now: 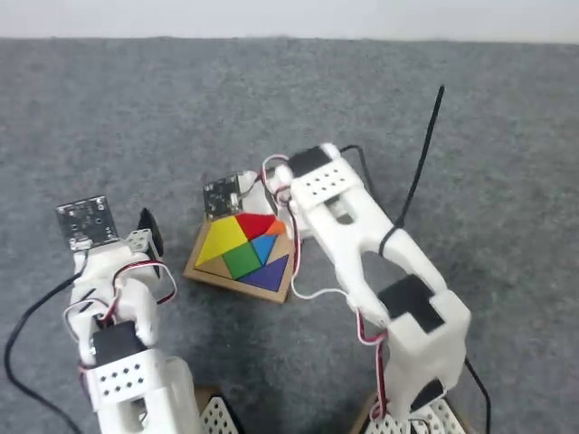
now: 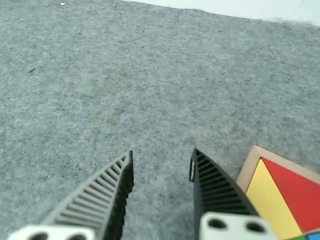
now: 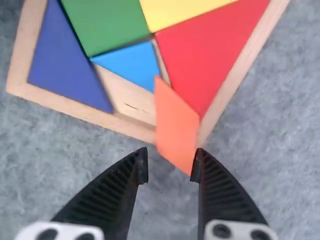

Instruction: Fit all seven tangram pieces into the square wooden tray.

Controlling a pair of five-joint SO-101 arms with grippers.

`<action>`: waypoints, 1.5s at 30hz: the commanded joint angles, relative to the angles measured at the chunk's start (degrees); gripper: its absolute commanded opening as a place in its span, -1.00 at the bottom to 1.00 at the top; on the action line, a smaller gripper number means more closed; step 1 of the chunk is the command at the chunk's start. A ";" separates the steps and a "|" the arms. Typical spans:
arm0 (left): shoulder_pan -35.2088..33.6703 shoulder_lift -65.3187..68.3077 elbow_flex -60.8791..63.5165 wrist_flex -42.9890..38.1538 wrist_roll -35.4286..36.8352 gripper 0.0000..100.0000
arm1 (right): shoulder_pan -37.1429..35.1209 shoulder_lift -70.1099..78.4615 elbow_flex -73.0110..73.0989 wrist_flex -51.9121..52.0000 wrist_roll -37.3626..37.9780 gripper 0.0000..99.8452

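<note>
Carpet [image 3: 50,160] under my right claw [image 3: 169,157], jaws apart, and the orange piece [image 3: 175,120] lies just ahead, long axis pointing away, straddling the tray [image 3: 65,103] rim (left claw [image 2: 162,155], also spread, sits farther off).

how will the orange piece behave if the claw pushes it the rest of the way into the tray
The orange piece looks like a thin, stiff painted block, so it would probably slide rather than bend. It lies across the tray rim, so a push may tip or pivot it. Its smooth faces could slip in the right claw.
</note>
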 commanded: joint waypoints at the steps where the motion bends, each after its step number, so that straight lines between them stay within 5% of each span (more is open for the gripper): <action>1: -0.53 -0.18 -0.40 -1.76 -0.70 -0.65 | -0.92 -6.20 4.48 -4.88 0.35 -0.59; 19: -0.53 -0.18 -0.31 -1.76 -0.79 -0.65 | 0.66 -6.02 16.18 -12.00 4.75 -0.57; 25: -0.53 -0.18 -0.31 -1.76 -0.79 -0.65 | 2.59 -5.93 19.34 -12.26 9.23 -0.72; 45: -0.44 -0.18 0.40 -3.08 -0.79 -0.65 | 2.68 -15.16 20.40 -16.40 4.13 -0.56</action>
